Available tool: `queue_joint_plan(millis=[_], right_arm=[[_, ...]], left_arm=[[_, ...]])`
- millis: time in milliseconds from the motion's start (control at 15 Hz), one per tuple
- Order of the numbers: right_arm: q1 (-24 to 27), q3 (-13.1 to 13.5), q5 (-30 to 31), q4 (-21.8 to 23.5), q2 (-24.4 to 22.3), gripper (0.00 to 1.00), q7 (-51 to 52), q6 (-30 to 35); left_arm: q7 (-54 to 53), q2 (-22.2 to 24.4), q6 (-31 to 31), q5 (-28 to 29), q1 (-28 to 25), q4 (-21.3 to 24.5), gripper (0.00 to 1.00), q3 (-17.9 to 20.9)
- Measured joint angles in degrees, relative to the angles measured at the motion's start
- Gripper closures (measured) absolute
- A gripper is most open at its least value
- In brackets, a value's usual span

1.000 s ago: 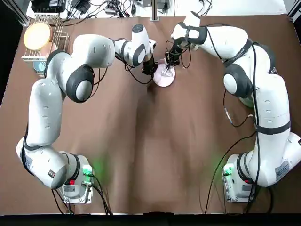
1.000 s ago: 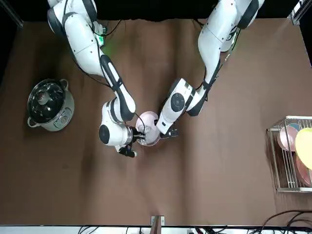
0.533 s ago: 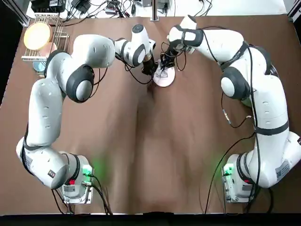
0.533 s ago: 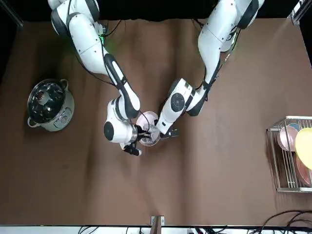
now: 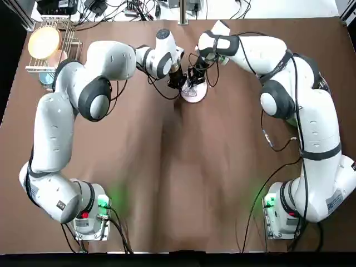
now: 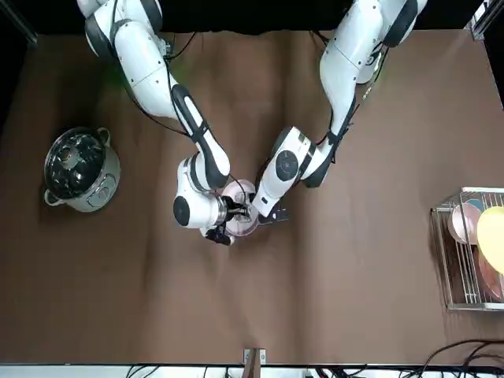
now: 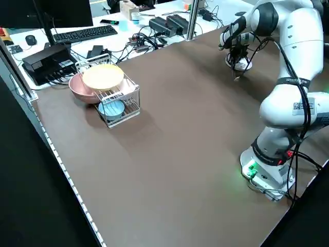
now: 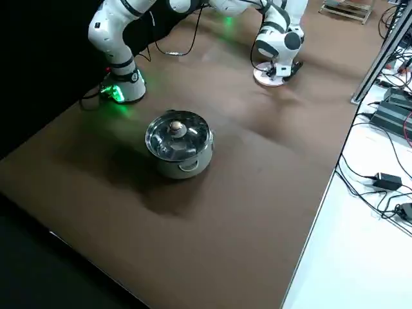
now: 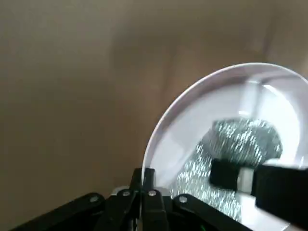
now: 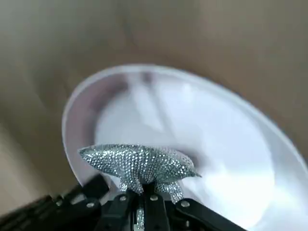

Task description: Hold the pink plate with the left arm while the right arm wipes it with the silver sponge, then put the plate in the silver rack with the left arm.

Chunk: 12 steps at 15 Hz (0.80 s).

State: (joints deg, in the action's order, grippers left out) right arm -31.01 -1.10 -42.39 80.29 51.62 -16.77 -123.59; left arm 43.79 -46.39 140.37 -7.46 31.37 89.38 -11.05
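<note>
The pink plate [image 5: 196, 93] lies at the table's far middle, whitish and glossy. My left gripper [image 5: 179, 83] is shut on its rim, the two fingers pinched together at the plate's edge [image 9: 159, 139] in the left wrist view. My right gripper [image 5: 193, 77] hovers over the plate's inside, shut on the silver sponge [image 10: 137, 162], a crinkled glittering pad that rests against the plate's surface [image 10: 211, 144]. The sponge [image 9: 238, 139] also shows on the plate in the left wrist view. The silver rack [image 5: 70, 40] stands at the far left corner, well away from both grippers.
The rack holds a yellow plate [image 5: 44, 41], with a pink bowl [image 7: 81, 88] and a blue dish [image 7: 111, 109] by it. A steel pot [image 6: 79, 168] with a lid stands on the robot's right side. Cables and a keyboard lie beyond the table's far edge.
My right gripper has slid the sponge across the plate toward the left gripper. The left gripper and the plate have stayed where they were.
</note>
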Motion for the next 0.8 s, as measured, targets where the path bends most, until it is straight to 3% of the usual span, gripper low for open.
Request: queue_joint_plan(millis=[200, 533, 800], right_arm=[[0.1, 0.0, 0.0, 0.0, 0.0, 0.93, 0.0, 4.7], [0.6, 0.3, 0.0, -0.9, 0.0, 0.93, -1.9, 7.0], [0.6, 3.5, 0.1, -2.3, -0.6, 0.93, -2.2, 15.7]], left_arm=[[0.0, 0.0, 0.0, 0.0, 0.0, 0.0, 0.97, 0.0], [0.0, 0.0, 0.0, 0.0, 0.0, 0.0, 0.97, 0.0], [0.0, 0.0, 0.0, 0.0, 0.0, -0.1, 0.97, 0.0]])
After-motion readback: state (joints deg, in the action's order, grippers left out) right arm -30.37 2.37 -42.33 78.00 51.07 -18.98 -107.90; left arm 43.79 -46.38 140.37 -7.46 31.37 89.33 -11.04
